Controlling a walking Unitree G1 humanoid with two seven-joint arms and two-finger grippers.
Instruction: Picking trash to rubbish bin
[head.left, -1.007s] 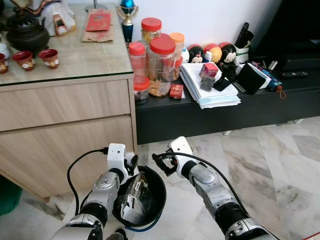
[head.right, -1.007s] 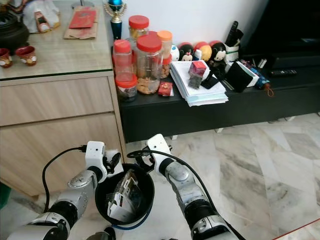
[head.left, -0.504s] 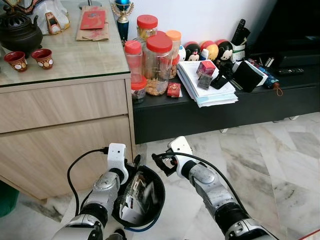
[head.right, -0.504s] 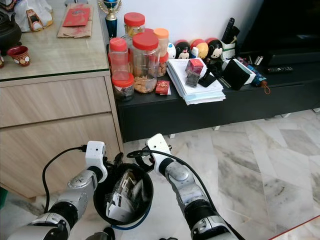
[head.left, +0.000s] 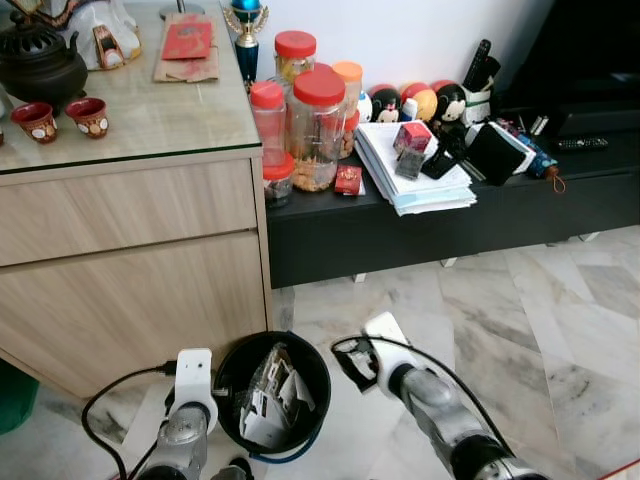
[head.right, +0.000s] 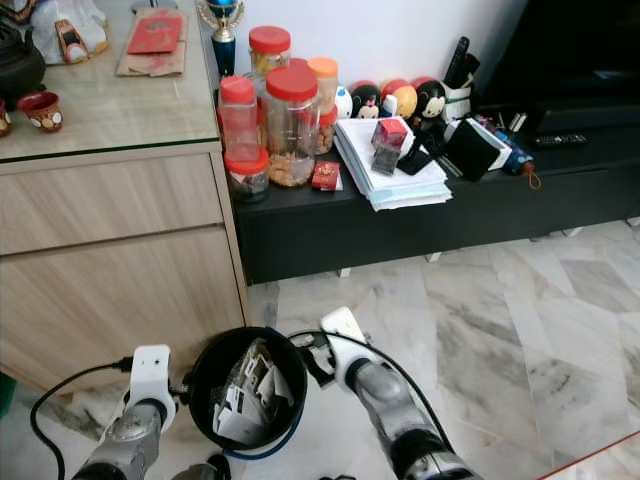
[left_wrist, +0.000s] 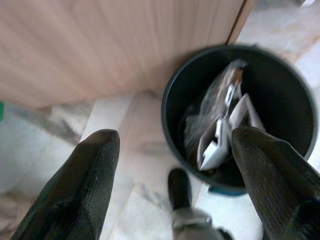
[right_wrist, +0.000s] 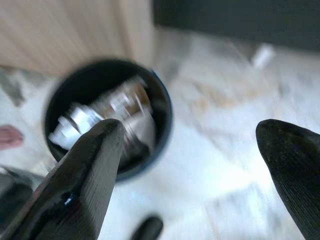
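The left gripper (left_wrist: 170, 190) is released, its two black fingers (left_wrist: 75, 190) spread wide with nothing between them. It hangs low beside the rubbish bin (head.left: 230, 362), on the side toward the wooden cabinet (head.left: 130, 270), and looks down past the bin's rim at the marble floor (head.left: 560, 310). The right gripper (right_wrist: 200, 170) is likewise released, fingers well apart and empty, held just off the bin's opposite side above the pale tiles.

The bin is a round black pail standing upright, its mouth facing straight up, with a blue band showing along its lower edge. It sits on the floor just in front of the cabinet's lower corner, where the wood meets the dark low TV bench (head.left: 420, 235). Inside it lies the trash (head.left: 270, 395): crumpled clear plastic wrapping and white paper or card pieces, heaped together and leaning toward the wall nearest the left arm, the longest wrapper standing roughly on end.

On the bench's near edge stand red-lidded jars (head.left: 320, 125) and a stack of papers (head.left: 415, 180).
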